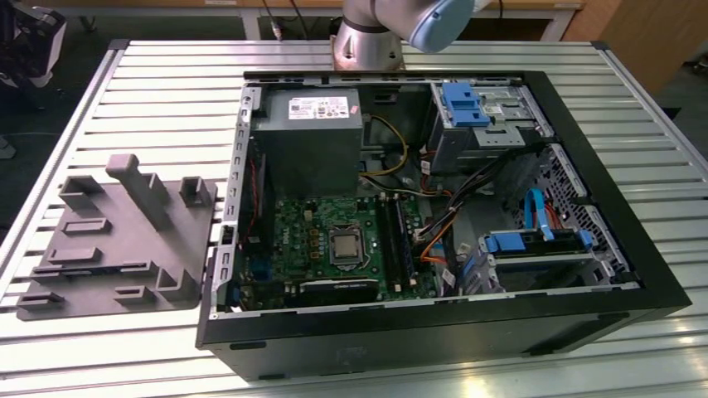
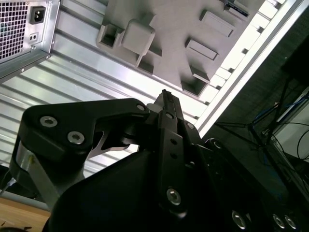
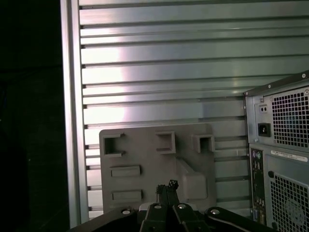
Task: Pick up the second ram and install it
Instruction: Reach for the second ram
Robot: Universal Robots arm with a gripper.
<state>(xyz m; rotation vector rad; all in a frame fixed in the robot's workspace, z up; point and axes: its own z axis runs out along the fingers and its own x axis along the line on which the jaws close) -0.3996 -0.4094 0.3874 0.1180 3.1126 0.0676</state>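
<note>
Second ram wants a square, mid-length grip; gripper [image 3: 166, 188], jaws together, hangs above grey tray [image 1: 83, 242] at the exterior view's left

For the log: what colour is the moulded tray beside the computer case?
The tray is plain grey, clearest in the exterior view.

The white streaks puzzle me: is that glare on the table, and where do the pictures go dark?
Glare, yes. First wrist view: a bright band across the table slats, blackness beyond its edge. Second wrist view: the table's rim shines white, the hand looms dark in front. Exterior view: slats gleam around the case, whose inside sits in shadow.
</note>
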